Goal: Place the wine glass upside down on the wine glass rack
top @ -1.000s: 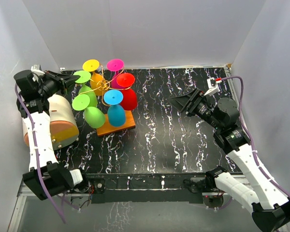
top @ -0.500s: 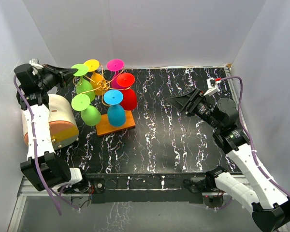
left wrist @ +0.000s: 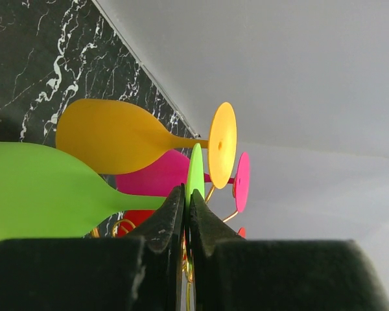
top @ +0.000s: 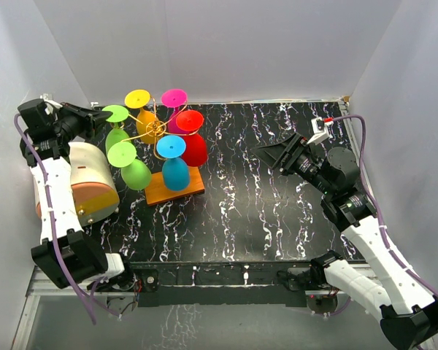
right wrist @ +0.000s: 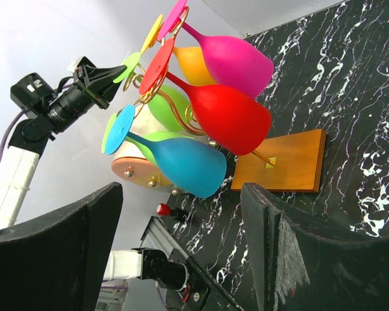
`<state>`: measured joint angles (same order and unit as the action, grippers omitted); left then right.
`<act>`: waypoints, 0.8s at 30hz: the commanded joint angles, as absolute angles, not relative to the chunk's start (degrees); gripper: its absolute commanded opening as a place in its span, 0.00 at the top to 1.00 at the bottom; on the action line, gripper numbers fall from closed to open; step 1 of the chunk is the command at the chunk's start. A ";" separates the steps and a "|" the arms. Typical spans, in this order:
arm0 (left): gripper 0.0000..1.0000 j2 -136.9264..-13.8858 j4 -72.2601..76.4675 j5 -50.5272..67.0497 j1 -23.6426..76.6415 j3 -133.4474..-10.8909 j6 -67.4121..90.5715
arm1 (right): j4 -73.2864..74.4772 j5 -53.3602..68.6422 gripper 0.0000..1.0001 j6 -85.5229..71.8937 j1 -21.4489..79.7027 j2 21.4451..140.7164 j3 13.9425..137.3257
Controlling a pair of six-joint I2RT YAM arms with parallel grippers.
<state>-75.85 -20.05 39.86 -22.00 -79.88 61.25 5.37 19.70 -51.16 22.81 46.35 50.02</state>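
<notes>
The wine glass rack (top: 155, 130) is a gold wire stand on an orange base (top: 181, 191), at the back left of the black marble table. Several coloured glasses hang on it upside down. My left gripper (top: 93, 117) is shut on the foot of a light green wine glass (top: 117, 114) at the rack's left side, its bowl (top: 118, 138) hanging down. In the left wrist view the gripper (left wrist: 187, 192) pinches the thin green foot (left wrist: 195, 170), with the green bowl (left wrist: 45, 191) to the left. My right gripper (top: 277, 154) is open and empty, well right of the rack (right wrist: 193, 116).
A cream and pink cylindrical container (top: 91, 182) lies at the left edge beside the rack, under my left arm. White walls close in the back and both sides. Yellow (left wrist: 117, 136) and magenta (left wrist: 162, 180) glasses hang just behind the held one.
My left gripper lifted the green glass's foot slightly, then drew back left and down with it. The right arm has not moved.
</notes>
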 commanded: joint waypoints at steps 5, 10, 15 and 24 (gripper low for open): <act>1.00 -72.07 -23.35 42.23 -22.85 -83.14 59.05 | 2.98 19.75 0.28 -50.55 22.85 45.53 50.53; 1.00 -70.87 -24.63 43.38 -22.83 -83.03 57.66 | 3.16 19.86 0.28 -50.37 22.85 45.29 50.77; 1.00 -69.93 -24.64 45.07 -22.77 -81.05 56.87 | 2.63 20.27 0.28 -50.80 22.84 45.65 50.57; 0.89 -70.18 -26.34 46.62 -22.59 -78.86 54.70 | 2.42 20.68 0.28 -51.28 22.85 45.77 50.91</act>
